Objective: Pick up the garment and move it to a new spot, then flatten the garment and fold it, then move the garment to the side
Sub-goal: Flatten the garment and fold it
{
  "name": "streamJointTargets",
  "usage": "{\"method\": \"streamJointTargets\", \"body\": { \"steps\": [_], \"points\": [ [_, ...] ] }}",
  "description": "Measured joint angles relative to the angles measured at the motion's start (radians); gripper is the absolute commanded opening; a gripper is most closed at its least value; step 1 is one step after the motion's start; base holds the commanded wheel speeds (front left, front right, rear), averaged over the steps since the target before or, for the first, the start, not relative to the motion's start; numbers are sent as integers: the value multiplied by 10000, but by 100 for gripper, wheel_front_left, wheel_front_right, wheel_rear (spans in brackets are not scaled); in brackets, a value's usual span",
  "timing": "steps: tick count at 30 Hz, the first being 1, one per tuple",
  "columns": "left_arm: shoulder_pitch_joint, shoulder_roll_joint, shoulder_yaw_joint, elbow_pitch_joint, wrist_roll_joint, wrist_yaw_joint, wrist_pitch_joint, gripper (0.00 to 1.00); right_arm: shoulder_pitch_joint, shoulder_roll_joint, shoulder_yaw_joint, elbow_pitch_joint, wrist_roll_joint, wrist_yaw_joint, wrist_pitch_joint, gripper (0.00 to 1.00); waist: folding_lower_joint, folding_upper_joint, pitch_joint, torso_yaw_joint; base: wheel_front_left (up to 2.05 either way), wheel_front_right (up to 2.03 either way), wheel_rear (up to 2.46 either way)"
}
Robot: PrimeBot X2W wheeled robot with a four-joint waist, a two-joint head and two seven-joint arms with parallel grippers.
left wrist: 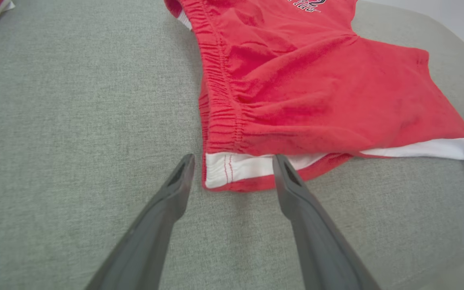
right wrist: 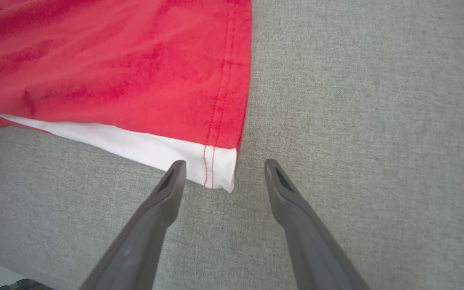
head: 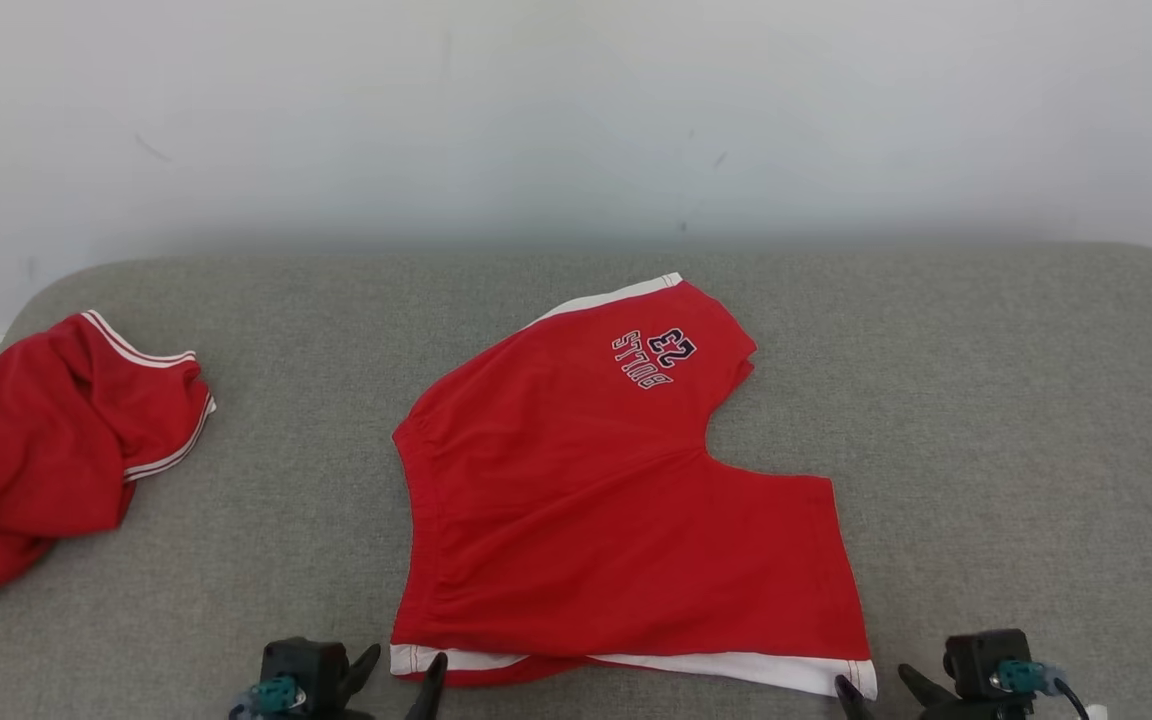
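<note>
The grey cushion [head: 986,420] carries the red shorts [head: 596,500] spread flat, their under layer peeking out along the near edge; a second red garment [head: 46,450] left of the shorts is cut off at the frame edge. The left gripper [left wrist: 233,161] straddles the shorts' near left waistband corner, the right gripper [right wrist: 224,163] their near right corner, fingers apart, holding nothing
</note>
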Motion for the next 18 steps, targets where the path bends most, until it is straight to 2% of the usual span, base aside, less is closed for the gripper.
{"method": "streamJointTargets", "body": {
  "steps": [11,12,13,14,15,18],
  "points": [
    [-1022,-92,0,1630,-40,-117,173,100,-804,462,307,1011,6,198,86,100,1,0,225,-3,0,0,0],
    [-1039,-134,33,1756,-153,-188,171,56,-852,499,326,1060,6,222,84,80,0,0,217,-11,0,0,0],
    [-1039,-165,19,1850,-161,-188,171,0,-909,520,339,1135,6,253,81,50,0,0,215,-16,0,0,0],
    [-1039,-211,-6,1946,-174,-226,173,0,-964,523,349,1223,6,286,63,5,0,0,212,-20,0,0,0],
    [-1039,-255,-58,2050,-180,-284,173,0,-973,527,349,1279,6,288,17,0,0,0,209,-22,0,0,0],
    [-1062,-326,-102,2192,-180,-355,151,0,-987,564,349,1421,6,330,-73,0,0,0,203,-22,0,0,0]
  ]
}}
